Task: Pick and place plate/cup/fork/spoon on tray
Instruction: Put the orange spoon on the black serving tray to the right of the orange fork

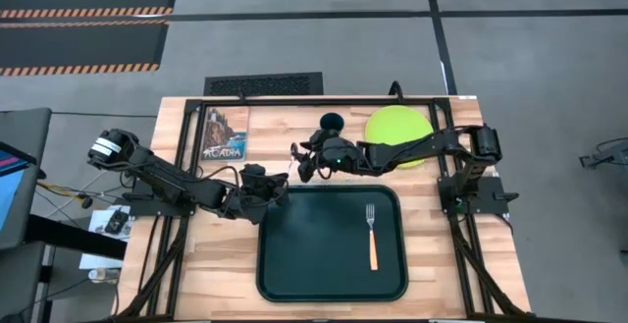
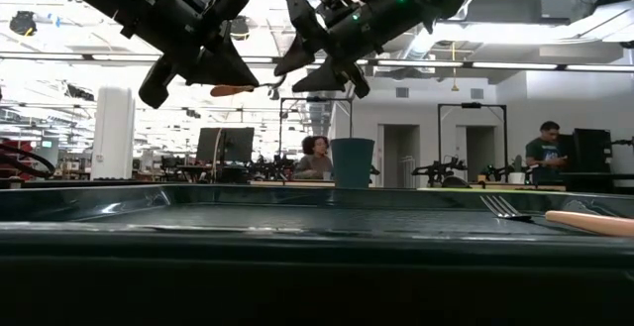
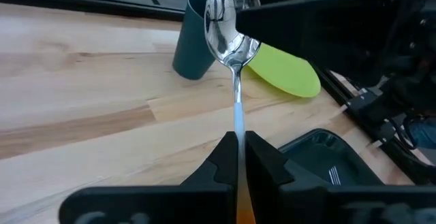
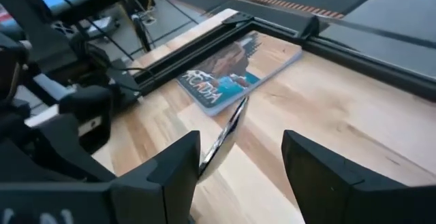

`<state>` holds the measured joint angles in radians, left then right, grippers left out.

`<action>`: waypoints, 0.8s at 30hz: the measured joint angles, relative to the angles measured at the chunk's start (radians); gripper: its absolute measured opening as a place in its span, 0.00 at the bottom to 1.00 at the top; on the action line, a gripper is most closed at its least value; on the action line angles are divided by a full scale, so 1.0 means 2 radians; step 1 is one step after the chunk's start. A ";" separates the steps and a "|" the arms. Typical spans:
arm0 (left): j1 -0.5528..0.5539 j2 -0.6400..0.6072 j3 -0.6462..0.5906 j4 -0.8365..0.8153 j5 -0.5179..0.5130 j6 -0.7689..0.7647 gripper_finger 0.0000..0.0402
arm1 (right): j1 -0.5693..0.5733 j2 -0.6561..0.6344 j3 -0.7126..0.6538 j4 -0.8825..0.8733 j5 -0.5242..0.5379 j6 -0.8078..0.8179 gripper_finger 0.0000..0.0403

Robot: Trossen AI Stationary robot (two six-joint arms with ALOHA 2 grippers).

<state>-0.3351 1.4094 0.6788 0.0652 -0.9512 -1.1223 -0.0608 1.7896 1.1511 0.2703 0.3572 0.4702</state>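
Tray (image 1: pixel 294 264) taken as landmark, laid flat on wooden table (image 1: pixel 196 274). Plate (image 1: pixel 397 124) seen beyond tray's far right corner, on table. Booklet (image 1: pixel 225 133) placed beyond tray's far left corner. Cup (image 1: pixel 330 121) stood upright beyond tray's far edge, beside plate. Fork (image 1: pixel 371 236) laid inside tray, right portion, tines toward far edge. Spoon (image 3: pixel 234 40) held aloft above tray's far left corner, clamped at handle by left gripper (image 1: pixel 276 188). Right gripper (image 1: pixel 298 159) spread apart, positioned around spoon bowl, not closed on it.
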 joint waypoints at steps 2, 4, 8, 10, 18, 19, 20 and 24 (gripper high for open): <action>0.000 0.000 0.000 0.000 0.000 0.000 0.00 | -0.004 0.000 0.000 0.003 -0.006 -0.001 0.57; 0.000 0.000 0.000 0.000 0.000 0.000 0.00 | -0.005 0.000 0.000 0.003 -0.008 -0.008 0.56; 0.000 0.000 0.000 0.000 -0.003 0.000 0.01 | -0.010 0.000 0.004 0.000 -0.014 -0.014 0.48; 0.000 0.000 0.000 0.001 -0.003 0.000 0.01 | -0.012 0.000 0.005 0.000 -0.029 -0.015 0.42; 0.000 0.000 0.000 -0.020 0.005 0.007 0.00 | -0.007 -0.011 0.005 -0.056 -0.058 -0.048 0.07; 0.000 0.000 0.000 -0.031 0.013 0.009 0.00 | -0.004 -0.016 0.005 -0.070 -0.069 -0.063 0.04; 0.003 0.000 0.000 -0.043 0.023 0.012 0.00 | -0.002 -0.023 0.006 -0.086 -0.076 -0.076 0.03; 0.022 0.000 0.000 -0.076 0.103 0.046 0.00 | 0.006 -0.036 0.006 -0.184 -0.075 -0.078 0.09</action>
<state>-0.2906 1.4086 0.6788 -0.0876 -0.7461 -1.0295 -0.0479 1.7169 1.1633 -0.0975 0.2066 0.3137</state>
